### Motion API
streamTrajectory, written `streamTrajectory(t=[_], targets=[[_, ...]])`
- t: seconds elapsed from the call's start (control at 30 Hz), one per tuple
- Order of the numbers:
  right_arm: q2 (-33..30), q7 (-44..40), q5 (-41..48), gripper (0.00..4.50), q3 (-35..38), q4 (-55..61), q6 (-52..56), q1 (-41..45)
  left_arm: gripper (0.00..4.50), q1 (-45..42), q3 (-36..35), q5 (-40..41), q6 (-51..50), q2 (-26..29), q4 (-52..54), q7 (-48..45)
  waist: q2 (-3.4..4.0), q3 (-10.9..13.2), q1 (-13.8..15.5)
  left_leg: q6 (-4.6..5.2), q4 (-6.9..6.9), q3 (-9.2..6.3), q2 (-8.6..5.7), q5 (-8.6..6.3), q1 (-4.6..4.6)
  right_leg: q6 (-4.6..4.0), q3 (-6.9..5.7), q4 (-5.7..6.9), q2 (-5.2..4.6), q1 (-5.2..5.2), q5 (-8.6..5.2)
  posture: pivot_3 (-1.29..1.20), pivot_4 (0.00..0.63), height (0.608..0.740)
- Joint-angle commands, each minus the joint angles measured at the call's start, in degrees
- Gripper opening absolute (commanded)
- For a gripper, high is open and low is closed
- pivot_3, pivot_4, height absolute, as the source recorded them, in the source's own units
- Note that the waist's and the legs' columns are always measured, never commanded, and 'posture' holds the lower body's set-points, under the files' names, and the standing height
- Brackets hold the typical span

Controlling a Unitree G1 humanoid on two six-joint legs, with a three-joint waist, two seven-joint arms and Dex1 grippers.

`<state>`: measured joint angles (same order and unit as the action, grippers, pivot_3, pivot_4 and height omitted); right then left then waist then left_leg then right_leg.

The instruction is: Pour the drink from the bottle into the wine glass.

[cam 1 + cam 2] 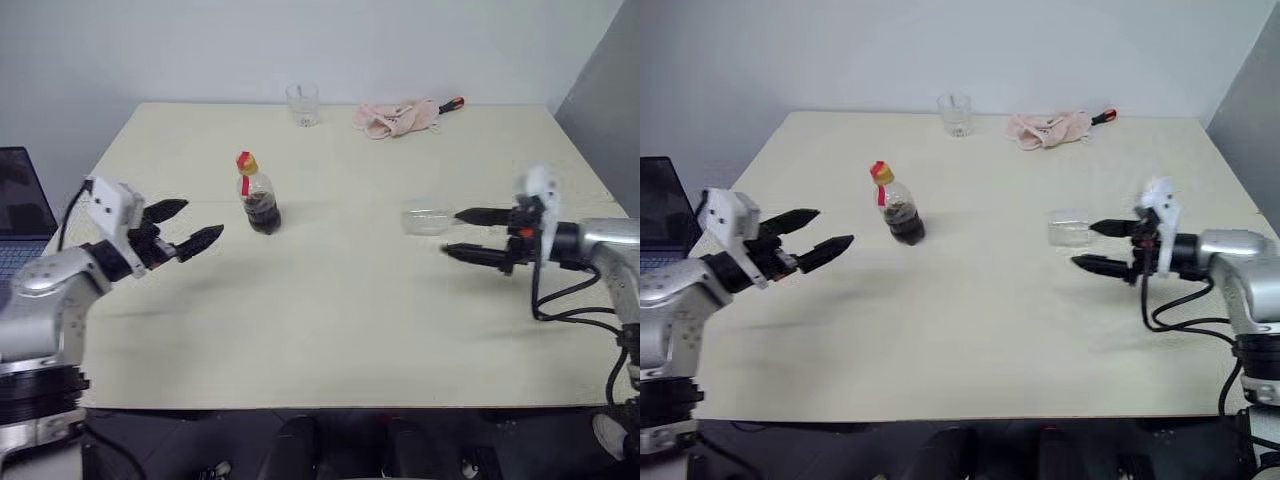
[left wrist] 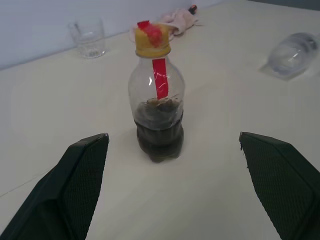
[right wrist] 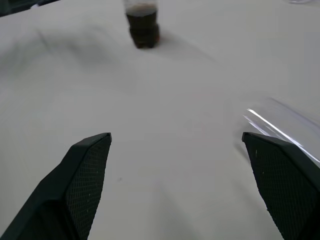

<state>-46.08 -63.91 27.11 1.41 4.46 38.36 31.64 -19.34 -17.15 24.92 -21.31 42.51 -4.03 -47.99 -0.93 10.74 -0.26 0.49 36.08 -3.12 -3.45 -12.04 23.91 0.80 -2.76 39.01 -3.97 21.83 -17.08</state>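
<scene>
Black fingers of the left gripper [image 1: 190,227] spread wide, pointing level at the squat plastic bottle [image 1: 258,195] just beyond, upright on the pale matte table [image 1: 330,330], dark drink [image 2: 160,137] filling its lower part. Further right, a clear wine glass [image 1: 428,221] lies on its side; the right gripper [image 1: 463,235], also open, has its 2 fingers beside it.

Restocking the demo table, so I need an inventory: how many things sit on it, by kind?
Bottle: 1
Clear glasses, a tumbler at the far edge and a wine glass by the right gripper: 2
Pink cloth: 1
Red-handled tool: 1
Total: 5
</scene>
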Motion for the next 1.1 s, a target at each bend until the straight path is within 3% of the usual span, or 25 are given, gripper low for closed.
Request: streamTrajectory(t=[0.03,0.33,0.63,1.1], targets=[[2.3,2.4,1.6,4.47,-3.6,10.0,3.0,-0.1,4.48,-1.4,1.2,-1.2,2.0,-2.6,2.1,3.3,-0.02,0.0,0.0,0.0,0.01,-0.01,0.0,0.0,0.0,0.0,-0.01,0.01,0.0,0.0,0.0,0.0,0.15,0.74],[6.8,7.1,3.2,4.47,-7.6,19.4,7.7,0.3,4.48,-6.8,4.3,-7.3,7.4,-8.2,-3.4,11.0,-0.12,-0.1,0.3,-0.02,0.09,-0.06,-0.05,0.01,0.0,0.12,0.01,-0.02,0.0,-0.03,0.08,0.0,0.15,0.74],[14.6,16.0,-2.5,4.47,-12.1,18.6,3.9,1.4,4.48,-10.0,7.5,-10.0,8.9,-15.1,-7.5,16.0,-0.17,-0.1,0.2,-0.23,0.09,-0.06,-0.04,0.13,0.0,0.12,0.0,0.03,0.02,-0.01,0.08,0.0,0.15,0.74],[14.8,16.6,-2.7,4.47,-12.3,19.0,4.1,1.7,4.48,-15.3,9.3,-14.9,14.9,-18.7,-17.8,21.4,-0.24,-0.1,0.1,-0.23,0.14,-0.06,-0.05,0.14,0.0,0.16,0.03,0.03,0.07,-0.01,0.11,0.0,0.15,0.74]])
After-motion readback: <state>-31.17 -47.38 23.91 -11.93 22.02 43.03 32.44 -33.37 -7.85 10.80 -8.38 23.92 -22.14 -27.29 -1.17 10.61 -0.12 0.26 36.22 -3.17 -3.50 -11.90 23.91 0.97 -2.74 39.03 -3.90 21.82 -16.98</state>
